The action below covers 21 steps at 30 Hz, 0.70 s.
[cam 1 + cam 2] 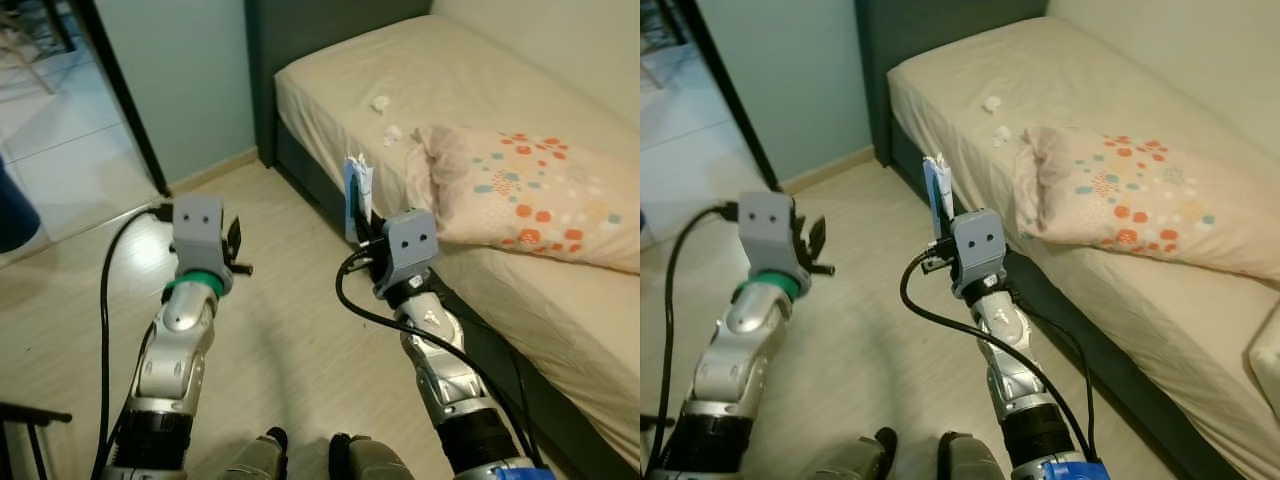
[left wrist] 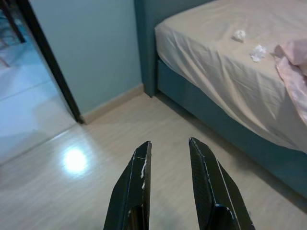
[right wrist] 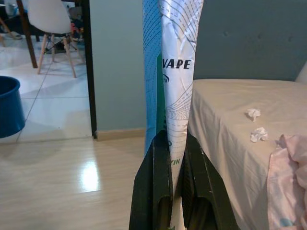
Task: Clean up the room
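The right tool point(image 3: 175, 167) is pinching a flat blue-and-white printed plastic wrapper point(image 3: 173, 72) upright beside the beige-sheeted bed point(image 1: 470, 90), so one piece of litter appears collected but not yet binned. Two crumpled white tissue scraps point(image 2: 248, 44) are lying on the bed near the spotted pink pillow point(image 1: 530, 190), apparently awaiting pickup. The left tool point(image 2: 168, 187) is hovering over the wooden floor point(image 2: 120, 153), fingers parted and empty. The wrapper's lettering is reading "VAPE".

Left gripper point(image 2: 168, 148) fingers apart; right gripper point(image 3: 173, 143) fingers clamped.
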Motion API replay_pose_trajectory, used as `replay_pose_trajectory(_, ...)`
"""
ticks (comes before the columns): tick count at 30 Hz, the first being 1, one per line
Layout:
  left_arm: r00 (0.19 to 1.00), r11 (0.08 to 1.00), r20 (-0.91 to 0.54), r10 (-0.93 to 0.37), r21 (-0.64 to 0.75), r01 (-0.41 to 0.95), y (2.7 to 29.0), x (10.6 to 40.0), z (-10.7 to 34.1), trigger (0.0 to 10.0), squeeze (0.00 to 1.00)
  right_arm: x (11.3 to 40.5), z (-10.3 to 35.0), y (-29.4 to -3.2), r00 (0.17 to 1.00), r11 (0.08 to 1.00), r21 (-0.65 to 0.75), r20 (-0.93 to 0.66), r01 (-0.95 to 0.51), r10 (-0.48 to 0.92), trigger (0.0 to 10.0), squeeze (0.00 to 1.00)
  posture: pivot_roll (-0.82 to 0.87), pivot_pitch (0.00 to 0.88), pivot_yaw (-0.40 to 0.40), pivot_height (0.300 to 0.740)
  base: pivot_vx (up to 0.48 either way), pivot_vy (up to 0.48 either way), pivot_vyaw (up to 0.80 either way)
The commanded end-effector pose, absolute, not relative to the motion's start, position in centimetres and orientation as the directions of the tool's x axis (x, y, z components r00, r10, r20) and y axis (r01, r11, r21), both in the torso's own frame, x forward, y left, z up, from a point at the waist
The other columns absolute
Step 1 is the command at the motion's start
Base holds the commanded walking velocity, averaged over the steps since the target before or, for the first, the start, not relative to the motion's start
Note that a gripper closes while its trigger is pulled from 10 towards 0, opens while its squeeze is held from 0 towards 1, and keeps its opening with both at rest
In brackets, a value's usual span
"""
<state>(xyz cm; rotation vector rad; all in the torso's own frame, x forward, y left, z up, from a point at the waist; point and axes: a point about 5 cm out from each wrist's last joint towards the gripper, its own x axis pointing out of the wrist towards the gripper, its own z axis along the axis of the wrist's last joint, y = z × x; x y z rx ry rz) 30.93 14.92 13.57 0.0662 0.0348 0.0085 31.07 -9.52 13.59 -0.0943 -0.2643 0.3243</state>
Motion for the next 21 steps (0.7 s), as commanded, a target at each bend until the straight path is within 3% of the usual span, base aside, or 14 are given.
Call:
replay_pose_trajectory(1, 0.999, 0.997, -0.048, 0.022, 0.080, -0.018, 15.1, 30.7, 13.0, 10.0, 0.00, 31.0, 12.9, -9.9, 0.926, 0.949, -0.112, 0.213, -0.294, 0.312, 10.0, 0.00, -0.01, 0.082, -0.017, 0.740, 0.000, 0.000, 0.63)
replay_pose_trajectory(21, 0.999, 0.994, -0.021, 0.039, 0.108, -0.036, 15.4, 31.1, 13.3, 10.0, 0.00, 31.5, 12.8, -11.2, 0.954, 0.974, -0.023, 0.201, -0.224, 0.224, 10.0, 0.00, -0.01, 0.085, -0.011, 0.740, 0.000, 0.000, 0.63)
